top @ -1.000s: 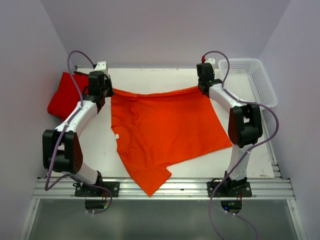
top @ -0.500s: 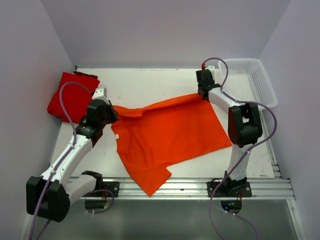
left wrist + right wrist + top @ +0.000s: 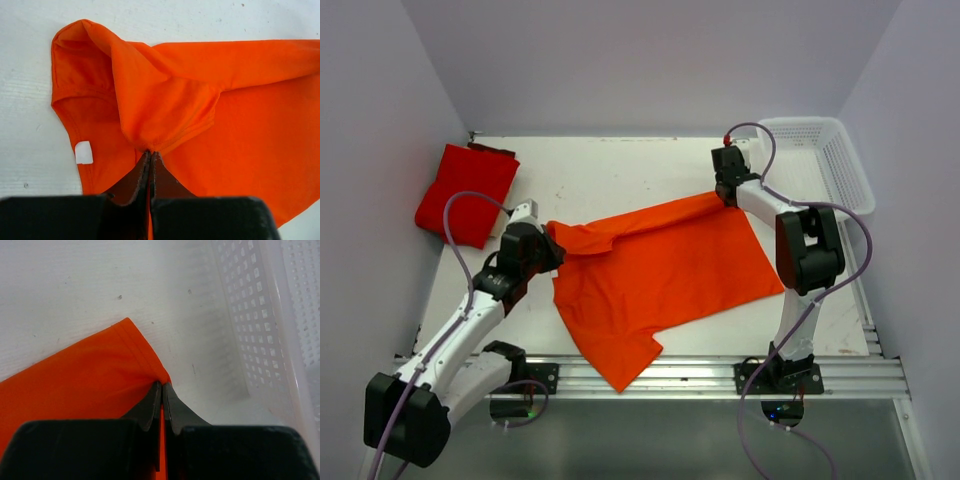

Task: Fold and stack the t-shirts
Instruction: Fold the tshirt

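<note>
Left tool (image 3: 150, 154): clamped on orange t-shirt (image 3: 665, 265), bunched left edge.
Right tool (image 3: 162, 385): clamped on its far right corner.
Orange t-shirt: on desk (image 3: 620, 165), spread between tools.
Red t-shirt (image 3: 465, 190): folded, far left of desk, apart from both.

White table (image 3: 620, 170), orange t-shirt (image 3: 670, 270) spread centre, red t-shirt (image 3: 465, 190) far left, basket (image 3: 820, 150) far right
</note>
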{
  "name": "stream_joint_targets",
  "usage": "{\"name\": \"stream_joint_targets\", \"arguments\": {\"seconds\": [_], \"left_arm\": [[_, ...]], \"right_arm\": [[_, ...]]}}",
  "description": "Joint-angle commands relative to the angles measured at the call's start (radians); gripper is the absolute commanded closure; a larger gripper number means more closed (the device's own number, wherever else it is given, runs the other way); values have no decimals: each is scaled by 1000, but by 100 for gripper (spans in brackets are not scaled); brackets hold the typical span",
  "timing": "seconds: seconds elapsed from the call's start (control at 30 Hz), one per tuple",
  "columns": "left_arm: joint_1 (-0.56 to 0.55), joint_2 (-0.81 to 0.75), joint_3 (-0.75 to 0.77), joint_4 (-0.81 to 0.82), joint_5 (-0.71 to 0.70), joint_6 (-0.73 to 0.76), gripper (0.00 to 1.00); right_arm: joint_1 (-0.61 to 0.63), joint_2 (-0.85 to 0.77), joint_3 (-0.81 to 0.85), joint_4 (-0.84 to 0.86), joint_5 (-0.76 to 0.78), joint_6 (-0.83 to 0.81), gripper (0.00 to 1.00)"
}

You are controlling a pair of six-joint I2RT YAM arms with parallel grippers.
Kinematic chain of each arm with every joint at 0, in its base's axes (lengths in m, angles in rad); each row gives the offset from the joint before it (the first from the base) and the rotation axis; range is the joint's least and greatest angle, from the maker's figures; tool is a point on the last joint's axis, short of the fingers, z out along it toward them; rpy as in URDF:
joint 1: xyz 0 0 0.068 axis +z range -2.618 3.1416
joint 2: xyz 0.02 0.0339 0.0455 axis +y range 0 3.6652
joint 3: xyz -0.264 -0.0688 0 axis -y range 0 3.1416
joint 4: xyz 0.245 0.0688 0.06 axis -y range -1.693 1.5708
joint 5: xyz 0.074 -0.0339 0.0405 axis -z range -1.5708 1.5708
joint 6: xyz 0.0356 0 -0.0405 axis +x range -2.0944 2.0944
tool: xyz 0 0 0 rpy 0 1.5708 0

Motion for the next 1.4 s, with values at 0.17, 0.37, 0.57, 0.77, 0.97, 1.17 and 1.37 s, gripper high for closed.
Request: {"name": "stream_joint_targets", "arguments": {"seconds": [0.17,0.37,0.57,0.77,0.97,1.17,1.37], "left_arm": [[-8,-121,-50,-54,16,-86,100],[-9,-190,-78,-97,22,-108,100],[-9,-204,-88,-110,53,-131,100],[-9,-219,-105,-111,53,-142,100],[-9,-225,-102,-122,54,-146,100],[-9,-248,-96,-139,80,-162,100],[-9,-265,-116,-133,106,-184,92]], "right_arm": [[-5,-1,-12,59,54,18,100],[-5,7,-34,63,54,26,100],[-5,0,-58,57,48,44,100],[-5,-28,-89,34,48,69,100],[-5,-39,-94,7,39,87,100],[-5,-45,-98,2,39,93,100],[-5,-71,-103,-16,25,105,90]]}}
